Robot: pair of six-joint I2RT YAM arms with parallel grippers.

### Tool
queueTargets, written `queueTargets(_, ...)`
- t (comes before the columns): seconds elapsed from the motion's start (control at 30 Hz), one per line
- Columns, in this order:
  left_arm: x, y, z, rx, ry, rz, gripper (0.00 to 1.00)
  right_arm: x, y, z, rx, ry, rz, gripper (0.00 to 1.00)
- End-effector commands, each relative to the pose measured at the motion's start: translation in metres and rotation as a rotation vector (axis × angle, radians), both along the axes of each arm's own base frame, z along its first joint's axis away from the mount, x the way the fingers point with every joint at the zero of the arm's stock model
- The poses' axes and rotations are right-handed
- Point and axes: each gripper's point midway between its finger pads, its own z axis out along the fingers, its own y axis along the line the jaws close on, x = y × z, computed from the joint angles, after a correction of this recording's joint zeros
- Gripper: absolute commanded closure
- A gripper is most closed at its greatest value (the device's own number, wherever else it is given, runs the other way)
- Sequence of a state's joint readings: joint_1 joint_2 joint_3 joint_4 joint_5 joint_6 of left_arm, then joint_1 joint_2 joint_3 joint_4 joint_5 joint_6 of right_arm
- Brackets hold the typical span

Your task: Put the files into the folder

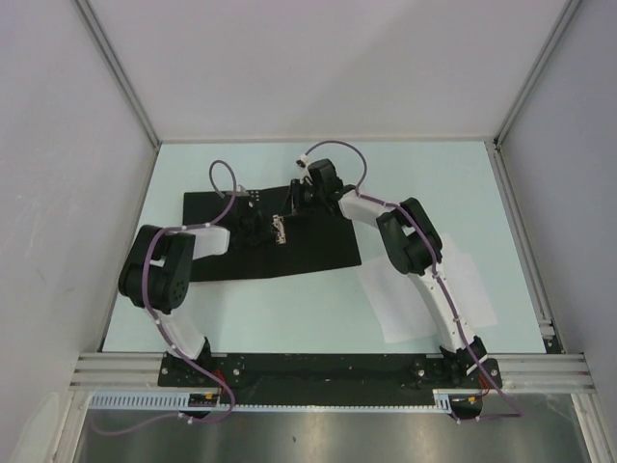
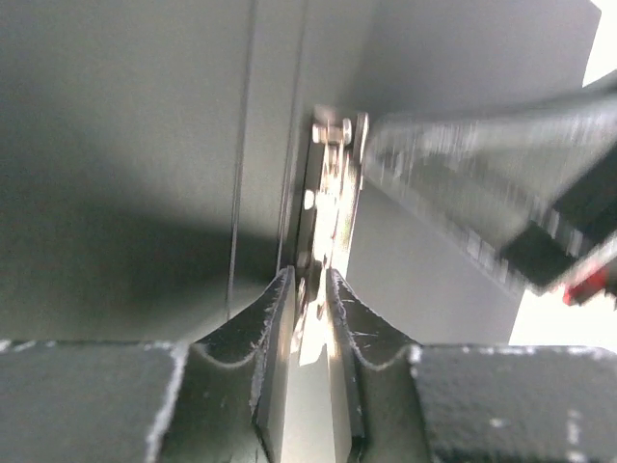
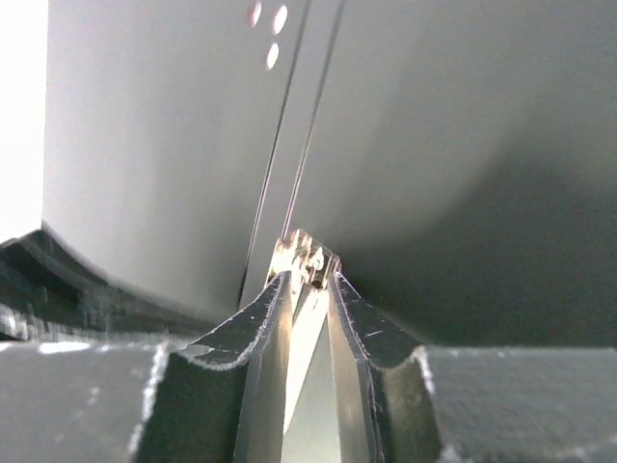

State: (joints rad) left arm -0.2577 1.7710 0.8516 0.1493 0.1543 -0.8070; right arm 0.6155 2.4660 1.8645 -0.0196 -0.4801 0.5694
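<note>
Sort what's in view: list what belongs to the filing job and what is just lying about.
Belongs to the job:
open folder, black inside up
its metal clip
white files, lying right of the folder

Just there:
purple cables on the arms
aluminium rail at the near edge

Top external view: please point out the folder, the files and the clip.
folder [image 1: 318, 249]: top external view, bare black inside of its right half.
files [image 1: 390, 309]: top external view, bare white part of a sheet.
clip [image 1: 280, 230]: top external view, metal strip at the folder's middle.
</note>
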Motion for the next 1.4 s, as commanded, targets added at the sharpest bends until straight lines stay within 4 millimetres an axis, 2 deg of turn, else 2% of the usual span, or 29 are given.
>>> queueTargets(0.0,-0.023,-0.002,0.024,-0.017,-0.017,0.022,0.74,-0.007,0.016,-0.013,-0.007,0.038,0.055,0.73)
queueTargets(0.03,-0.024,0.001,0.029,-0.012,-0.031,0.028,0.74,-0.003,0.016,-0.005,-0.003,0.027,0.056,0.71)
queueTargets(0.07,-0.026,0.005,0.033,0.0,-0.033,0.039,0.73,-0.006,0.012,-0.004,-0.026,0.053,0.058,0.69)
queueTargets(0.1,-0.026,0.008,0.04,0.005,-0.043,0.048,0.68,-0.008,0.01,0.001,-0.035,0.059,0.064,0.66)
queueTargets(0.13,-0.025,0.01,0.057,0.005,-0.08,0.055,0.64,-0.007,0.007,0.021,-0.037,0.031,0.07,0.6)
queueTargets(0.17,-0.026,0.015,0.06,0.024,-0.083,0.073,0.57,-0.013,-0.006,0.018,-0.075,0.068,0.055,0.56)
queueTargets(0.2,-0.027,0.019,0.064,0.043,-0.088,0.077,0.42,-0.012,-0.014,0.022,-0.097,0.064,0.026,0.52)
queueTargets(0.23,-0.022,0.023,0.076,0.052,-0.115,0.09,0.36,-0.013,-0.018,0.052,-0.07,0.042,0.005,0.46)
queueTargets(0.27,-0.021,0.03,0.074,0.073,-0.101,0.103,0.32,-0.02,-0.03,0.037,-0.079,0.077,-0.027,0.43)
queueTargets(0.33,-0.008,0.039,0.08,0.083,-0.099,0.123,0.29,-0.033,-0.029,0.048,-0.003,0.14,-0.064,0.4)
queueTargets(0.37,-0.003,0.04,0.066,0.086,-0.058,0.116,0.31,-0.046,-0.021,0.045,0.07,0.157,-0.008,0.42)
queueTargets(0.4,0.001,0.034,0.063,0.067,-0.042,0.067,0.39,-0.053,-0.018,0.044,0.109,0.175,0.008,0.47)
queueTargets(0.43,0.014,0.034,0.072,0.067,-0.041,0.053,0.44,-0.058,-0.014,0.043,0.141,0.193,0.017,0.62)
queueTargets(0.47,0.018,0.031,0.054,0.084,0.013,0.033,0.48,-0.058,-0.01,0.046,0.193,0.19,0.023,0.68)
queueTargets(0.5,0.023,0.031,0.054,0.101,0.007,0.007,0.52,-0.061,-0.014,0.036,0.192,0.211,0.022,0.72)
queueTargets(0.53,0.031,0.029,0.055,0.107,0.002,0.003,0.53,-0.059,-0.012,0.039,0.213,0.193,0.031,0.76)
queueTargets(0.57,0.034,0.03,0.048,0.114,0.017,0.007,0.54,-0.061,-0.012,0.036,0.22,0.202,0.043,0.77)
queueTargets(0.63,0.043,0.03,0.046,0.128,0.014,0.006,0.57,-0.06,-0.008,0.039,0.239,0.183,0.054,0.8)
queueTargets(0.67,0.044,0.029,0.036,0.133,0.038,0.005,0.61,-0.06,-0.007,0.033,0.239,0.197,0.055,0.81)
queueTargets(0.7,0.048,0.027,0.036,0.131,0.036,0.006,0.63,-0.059,-0.006,0.033,0.241,0.202,0.056,0.81)
queueTargets(0.93,0.059,0.017,0.019,0.173,0.062,0.004,0.62,-0.068,0.002,0.015,0.248,0.239,0.081,0.76)
queueTargets(1.13,0.058,0.02,0.007,0.218,0.091,0.024,0.76,-0.074,0.004,0.009,0.225,0.235,0.092,0.75)
queueTargets(1.27,0.055,0.027,0.005,0.248,0.094,0.045,0.81,-0.079,0.009,0.008,0.224,0.234,0.103,0.74)
queueTargets(1.37,0.053,0.026,0.003,0.253,0.098,0.043,0.89,-0.082,0.012,0.009,0.23,0.238,0.112,0.74)
